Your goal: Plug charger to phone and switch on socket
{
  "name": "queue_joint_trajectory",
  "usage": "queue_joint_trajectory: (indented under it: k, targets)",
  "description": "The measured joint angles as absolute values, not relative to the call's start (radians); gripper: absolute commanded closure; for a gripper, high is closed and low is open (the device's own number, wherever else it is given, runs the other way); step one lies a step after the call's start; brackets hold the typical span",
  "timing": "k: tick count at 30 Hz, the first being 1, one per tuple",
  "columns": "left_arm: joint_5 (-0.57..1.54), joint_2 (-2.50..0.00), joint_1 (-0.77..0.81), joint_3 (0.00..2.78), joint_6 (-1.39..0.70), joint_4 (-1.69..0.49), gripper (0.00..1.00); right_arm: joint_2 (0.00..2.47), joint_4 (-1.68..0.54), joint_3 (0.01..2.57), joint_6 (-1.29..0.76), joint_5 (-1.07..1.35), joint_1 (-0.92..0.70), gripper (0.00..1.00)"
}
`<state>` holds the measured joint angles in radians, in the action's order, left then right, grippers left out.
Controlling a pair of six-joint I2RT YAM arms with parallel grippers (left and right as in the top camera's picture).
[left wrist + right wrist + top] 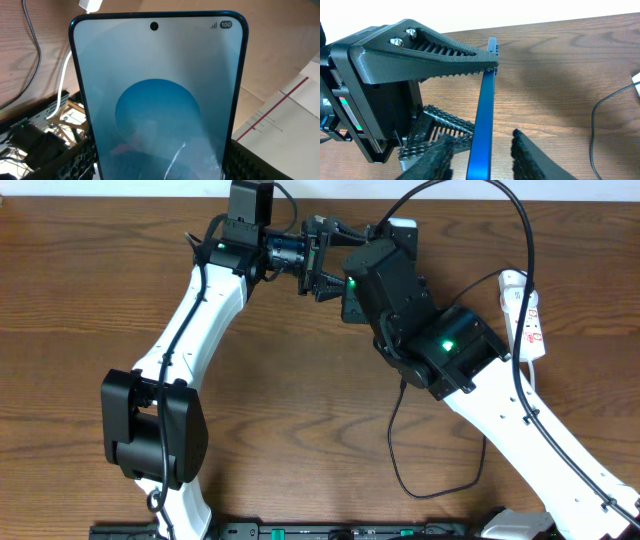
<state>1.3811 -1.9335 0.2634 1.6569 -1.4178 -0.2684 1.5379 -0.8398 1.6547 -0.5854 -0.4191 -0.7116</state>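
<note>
Phone [160, 100] clamped across its width in left gripper [482, 99], serrated black fingers [435, 55] pressed against opposite long edges, jaws spread fairly wide to take the body. Blue screen turned toward the left wrist camera and filling most of that view, punch-hole lens near the top edge, battery mark in the upper corner. From the right wrist, a thin blue strip standing on edge above the wooden table [300, 400], apparently lifted off the wood, though impossible to tell at its far end. Right gripper [482, 145] parted, one ridged finger [527, 160] on each side of the phone's near end, a narrow gap on both sides, nothing in its hold. From overhead, both arms meeting near the middle of the table's far edge, phone mostly hidden beneath the two wrists. Socket [527, 310] lying flat toward the robot's right, well apart from the phone, red markings on its white body, switch position too small to read. Charger [389, 442] in a loose loop on the wood beneath the right arm, clear of both grippers; connector tip and plug not to be made out. White block [90, 5] with a white cord just past the phone's top corner in the left wrist view.
</note>
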Motion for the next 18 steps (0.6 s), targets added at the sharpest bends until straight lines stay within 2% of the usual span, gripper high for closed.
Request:
queue_joint_trajectory:
  k: [12, 17, 18]
  targets:
    - [1.381, -1.934, 0.263, 1.657, -1.418, -0.268, 0.31, 1.538, -0.840, 1.655, -0.589, -0.419, -0.712, 0.83]
    - [1.381, -1.934, 0.263, 1.657, -1.418, -0.268, 0.31, 1.538, -0.840, 1.655, -0.591, -0.421, -0.712, 0.99]
    - [1.380, -1.934, 0.263, 1.657, -1.418, -0.268, 0.31, 1.538, -0.841, 1.655, -0.591, -0.425, -0.711, 0.99]
